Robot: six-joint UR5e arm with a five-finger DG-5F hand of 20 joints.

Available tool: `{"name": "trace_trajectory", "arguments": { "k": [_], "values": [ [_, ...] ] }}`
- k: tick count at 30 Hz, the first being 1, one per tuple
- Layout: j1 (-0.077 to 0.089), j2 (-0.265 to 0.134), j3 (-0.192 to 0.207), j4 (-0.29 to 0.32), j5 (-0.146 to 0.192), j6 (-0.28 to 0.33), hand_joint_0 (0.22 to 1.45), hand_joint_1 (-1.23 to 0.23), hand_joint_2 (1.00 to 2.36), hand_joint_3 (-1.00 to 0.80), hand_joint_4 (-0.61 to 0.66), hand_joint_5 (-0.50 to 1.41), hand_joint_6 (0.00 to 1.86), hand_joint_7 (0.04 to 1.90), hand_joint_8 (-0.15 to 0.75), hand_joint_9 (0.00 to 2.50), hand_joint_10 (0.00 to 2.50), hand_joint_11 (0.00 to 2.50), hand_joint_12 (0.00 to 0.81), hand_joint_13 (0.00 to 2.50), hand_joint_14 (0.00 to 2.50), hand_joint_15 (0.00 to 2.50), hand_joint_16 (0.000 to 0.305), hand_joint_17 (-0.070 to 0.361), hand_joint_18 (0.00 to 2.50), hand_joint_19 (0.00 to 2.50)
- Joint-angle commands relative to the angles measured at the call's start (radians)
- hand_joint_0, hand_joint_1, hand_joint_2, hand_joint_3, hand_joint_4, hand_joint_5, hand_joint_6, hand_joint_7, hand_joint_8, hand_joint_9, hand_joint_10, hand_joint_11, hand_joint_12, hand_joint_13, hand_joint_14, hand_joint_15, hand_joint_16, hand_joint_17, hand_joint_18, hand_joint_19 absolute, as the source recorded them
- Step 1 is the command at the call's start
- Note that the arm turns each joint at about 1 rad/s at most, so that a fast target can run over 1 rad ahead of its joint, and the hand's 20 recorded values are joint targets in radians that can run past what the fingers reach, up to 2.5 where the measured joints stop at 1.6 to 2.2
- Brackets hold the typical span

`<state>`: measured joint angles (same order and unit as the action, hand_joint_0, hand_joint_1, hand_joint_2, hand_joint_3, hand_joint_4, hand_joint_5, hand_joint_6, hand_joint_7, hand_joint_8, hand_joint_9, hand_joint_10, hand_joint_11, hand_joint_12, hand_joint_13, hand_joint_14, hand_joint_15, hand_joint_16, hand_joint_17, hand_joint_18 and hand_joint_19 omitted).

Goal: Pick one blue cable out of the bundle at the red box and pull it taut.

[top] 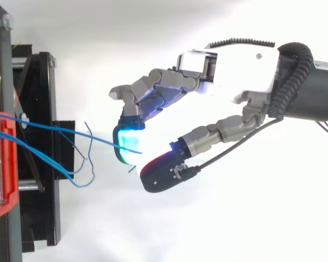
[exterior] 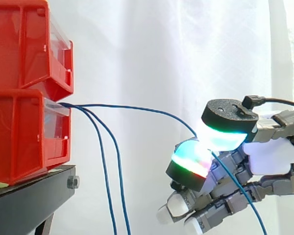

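Observation:
Several thin blue cables leave the front of the lower red box. One blue cable runs in a shallow arc rightward to my hand and passes between two glowing pads, a cyan-green one above and a red-striped one below. Beyond the pads it trails down to the right. The hand is shut on this cable in a pinch, its other fingers curled below. From above, the same cable reaches the cyan pad of the hand. Two other blue cables hang loose from the box.
A second red bin is stacked on the lower one, both on a black stand at the left. Behind hangs a white curtain. The loose cables curl in front of the stand, between it and the hand.

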<state>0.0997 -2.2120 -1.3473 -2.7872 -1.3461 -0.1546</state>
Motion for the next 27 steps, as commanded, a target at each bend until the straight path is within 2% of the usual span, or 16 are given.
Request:
{"name": "trace_trajectory", "arguments": {
  "k": [1,9,19,20,22,25,27],
  "values": [
    [0.0,0.0,-0.001,0.0,0.001,-0.002,0.54,-0.62,1.01,-0.36,0.19,-0.13,0.84,1.04,0.338,0.69,0.01,0.2,0.403,0.23,0.0,0.06,0.064,0.143,0.34,0.21],
    [0.0,0.0,0.0,0.0,-0.001,-0.002,0.57,-0.63,1.02,-0.21,0.21,-0.12,0.84,1.22,0.349,0.73,0.01,0.22,0.4,0.27,0.0,0.05,0.063,0.143,0.4,0.19],
    [0.0,0.002,-0.001,-0.005,0.001,0.004,0.59,-0.78,1.02,-0.06,0.2,-0.12,0.89,1.15,0.363,0.76,0.01,0.27,0.415,0.32,0.0,0.06,0.067,0.151,0.48,0.16],
    [0.0,0.009,-0.001,-0.035,-0.004,0.003,0.6,-0.79,1.02,-0.06,0.21,-0.12,0.89,1.15,0.361,0.76,0.01,0.27,0.414,0.32,0.0,0.06,0.067,0.15,0.48,0.17],
    [0.0,0.015,0.0,-0.051,-0.004,0.001,0.6,-0.79,1.02,-0.06,0.21,-0.12,0.89,1.15,0.358,0.76,0.01,0.27,0.414,0.33,0.0,0.06,0.067,0.15,0.48,0.17],
    [0.0,0.046,0.0,-0.112,-0.004,0.0,0.59,-0.79,1.02,-0.05,0.22,-0.12,0.89,1.15,0.361,0.76,0.01,0.26,0.414,0.33,0.0,0.06,0.067,0.151,0.48,0.17],
    [0.0,0.054,-0.001,-0.126,-0.004,0.0,0.59,-0.79,1.02,-0.05,0.22,-0.12,0.89,1.15,0.36,0.76,0.01,0.27,0.415,0.33,0.0,0.06,0.067,0.151,0.48,0.17]
  ]
}}
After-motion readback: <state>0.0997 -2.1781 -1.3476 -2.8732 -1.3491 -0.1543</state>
